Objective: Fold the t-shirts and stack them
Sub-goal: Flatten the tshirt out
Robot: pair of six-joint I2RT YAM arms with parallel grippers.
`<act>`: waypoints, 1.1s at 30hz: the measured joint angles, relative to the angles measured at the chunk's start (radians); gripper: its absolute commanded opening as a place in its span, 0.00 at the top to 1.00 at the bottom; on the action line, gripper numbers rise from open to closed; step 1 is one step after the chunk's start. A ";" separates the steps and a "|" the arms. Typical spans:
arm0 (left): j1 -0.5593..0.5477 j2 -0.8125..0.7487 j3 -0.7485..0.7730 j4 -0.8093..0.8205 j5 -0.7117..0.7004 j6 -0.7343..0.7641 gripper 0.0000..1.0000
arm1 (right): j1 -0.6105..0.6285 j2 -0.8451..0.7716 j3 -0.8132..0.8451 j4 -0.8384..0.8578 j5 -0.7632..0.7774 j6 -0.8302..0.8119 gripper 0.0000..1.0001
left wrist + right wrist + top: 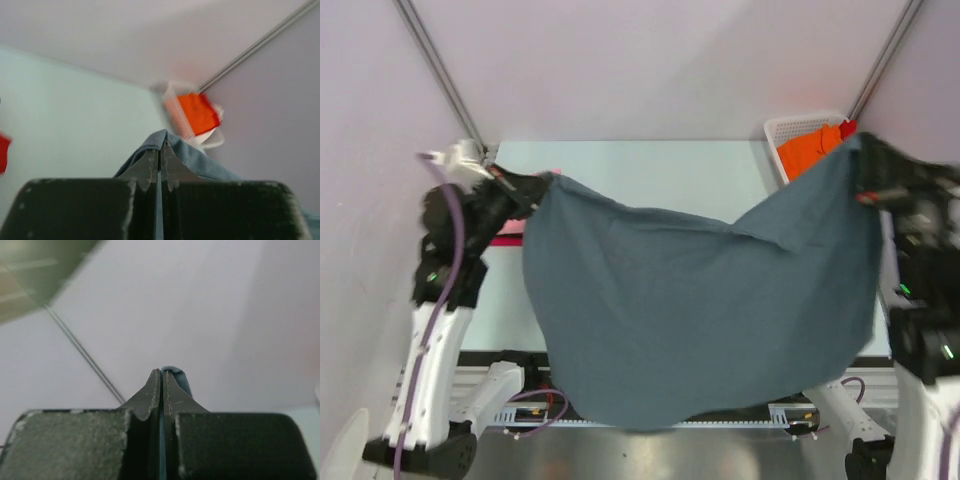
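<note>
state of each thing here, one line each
grey tee, lifted, hanging spread between both grippers
left gripper, shut on grey tee
right gripper, shut on grey tee
basket, upright at far right corner
orange tee, bunched in basket
red tee, on table, mostly hidden

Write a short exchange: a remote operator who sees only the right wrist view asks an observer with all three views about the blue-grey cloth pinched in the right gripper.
Operator: My right gripper is shut on a scrap of the blue-grey t-shirt. Where is the rest of it?
Observer: It hangs spread out in a wide sag above the table, its lower edge drooping toward the arm bases.
Operator: What holds up the other side?
Observer: The left gripper, shut on the opposite upper edge.
</note>
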 measured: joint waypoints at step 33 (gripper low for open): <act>0.089 0.727 0.332 0.620 0.244 -0.252 1.00 | -0.435 0.681 0.147 0.333 -0.695 0.400 1.00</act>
